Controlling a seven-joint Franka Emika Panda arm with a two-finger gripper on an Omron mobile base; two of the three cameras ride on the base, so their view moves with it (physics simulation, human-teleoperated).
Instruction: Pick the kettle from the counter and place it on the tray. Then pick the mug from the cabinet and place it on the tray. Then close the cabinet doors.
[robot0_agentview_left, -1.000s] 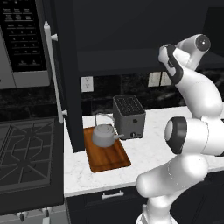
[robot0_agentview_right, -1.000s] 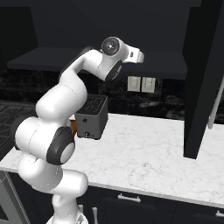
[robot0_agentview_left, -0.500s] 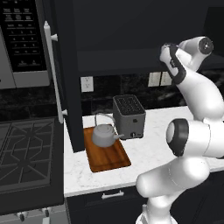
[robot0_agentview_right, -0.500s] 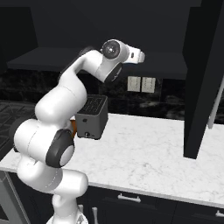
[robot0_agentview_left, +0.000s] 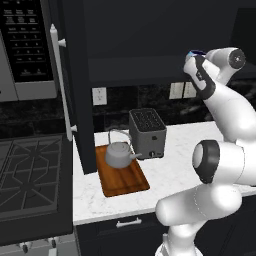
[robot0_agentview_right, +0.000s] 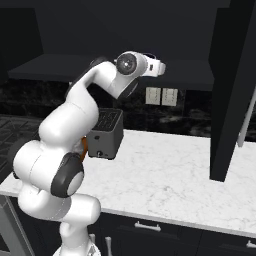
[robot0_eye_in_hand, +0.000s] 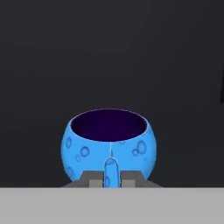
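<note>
In the hand view a bright blue mug (robot0_eye_in_hand: 109, 144) with a dark purple inside sits upright in the dark cabinet (robot0_agentview_left: 150, 35). Its side handle stands between my two finger tips, and my gripper (robot0_eye_in_hand: 111, 177) is shut on that handle. From the left base view my gripper (robot0_agentview_left: 192, 57) is high up at the cabinet shelf, with a sliver of the mug (robot0_agentview_left: 196, 52) at its tip. The grey kettle (robot0_agentview_left: 119, 154) rests on the reddish-brown tray (robot0_agentview_left: 125, 182) on the white counter (robot0_agentview_left: 180, 165). Both cabinet doors stand open: the left door (robot0_agentview_left: 75, 75) and the right door (robot0_agentview_right: 230, 90).
A boxy dark toaster (robot0_agentview_left: 147, 133) stands just right of the tray's back part. The microwave (robot0_agentview_left: 25, 50) hangs at the left above the stove (robot0_agentview_left: 30, 180). The right door's lower edge hangs over the counter (robot0_agentview_right: 165, 175) on the right.
My jaws have closed from wide open onto the mug's handle. The arm has come down a little, and the kettle and tray have stayed put.
</note>
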